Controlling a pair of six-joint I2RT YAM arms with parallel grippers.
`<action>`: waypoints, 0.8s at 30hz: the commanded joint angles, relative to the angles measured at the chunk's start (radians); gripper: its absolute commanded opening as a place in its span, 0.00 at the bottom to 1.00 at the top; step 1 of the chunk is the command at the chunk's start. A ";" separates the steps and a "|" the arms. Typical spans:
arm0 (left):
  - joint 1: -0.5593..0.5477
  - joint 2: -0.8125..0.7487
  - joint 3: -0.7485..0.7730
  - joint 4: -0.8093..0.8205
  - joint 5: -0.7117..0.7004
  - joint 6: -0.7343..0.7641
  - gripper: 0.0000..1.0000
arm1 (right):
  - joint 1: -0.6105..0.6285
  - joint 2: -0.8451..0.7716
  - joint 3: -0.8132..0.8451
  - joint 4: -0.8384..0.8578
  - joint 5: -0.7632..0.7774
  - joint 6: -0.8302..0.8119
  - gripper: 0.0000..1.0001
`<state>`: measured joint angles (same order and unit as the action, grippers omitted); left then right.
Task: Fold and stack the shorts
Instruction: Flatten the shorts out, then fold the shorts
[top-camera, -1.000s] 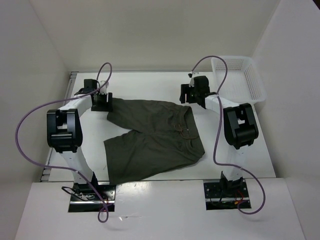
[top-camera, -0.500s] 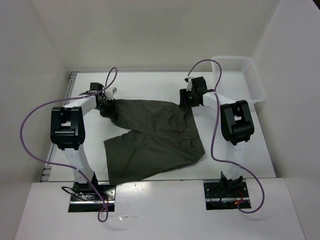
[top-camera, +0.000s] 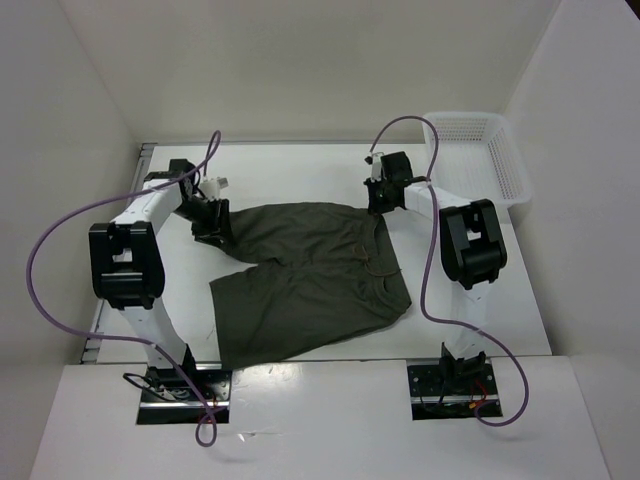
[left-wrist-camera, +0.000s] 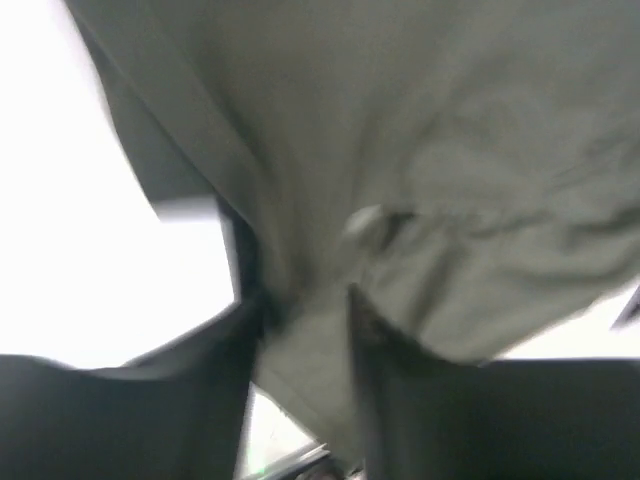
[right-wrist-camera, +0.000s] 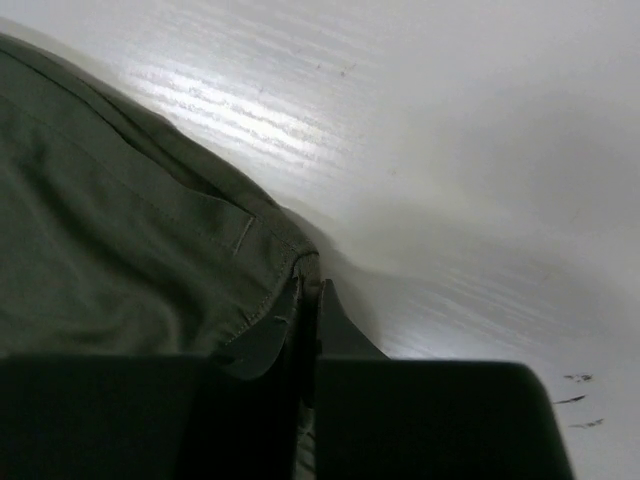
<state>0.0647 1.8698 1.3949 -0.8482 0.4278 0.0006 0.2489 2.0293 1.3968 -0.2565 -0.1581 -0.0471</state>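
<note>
Olive-green shorts (top-camera: 310, 270) spread on white table (top-camera: 300, 175). Left fingers (left-wrist-camera: 225, 350) partly open at far leg hem, cloth bunched between. Right fingers (right-wrist-camera: 335, 335) clamped tight on waistband corner.

You have bright, sharp overhead footage, soft shadows. Left wrist blurs the shorts (left-wrist-camera: 450, 130), blown out at left; right wrist: streaked glare on the table (right-wrist-camera: 250, 100).

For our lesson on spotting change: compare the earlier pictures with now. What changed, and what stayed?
Both claws moved onto the cloth: the left claw is partly open at the far leg hem of the shorts, the right claw pinches the far waistband corner. The rest of the shorts and the basket stayed put.
</note>
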 joint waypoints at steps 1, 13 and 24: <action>-0.002 -0.028 0.030 -0.117 0.055 -0.001 0.56 | 0.007 0.029 0.097 0.017 0.031 -0.052 0.00; 0.050 0.182 0.209 0.296 -0.099 -0.001 0.72 | 0.036 0.049 0.129 0.017 -0.001 -0.118 0.00; 0.003 0.354 0.366 0.314 -0.144 -0.001 0.75 | 0.046 0.069 0.148 0.008 -0.020 -0.128 0.00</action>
<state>0.0864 2.2101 1.7264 -0.5365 0.2916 -0.0044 0.2790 2.0876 1.4872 -0.2584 -0.1585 -0.1585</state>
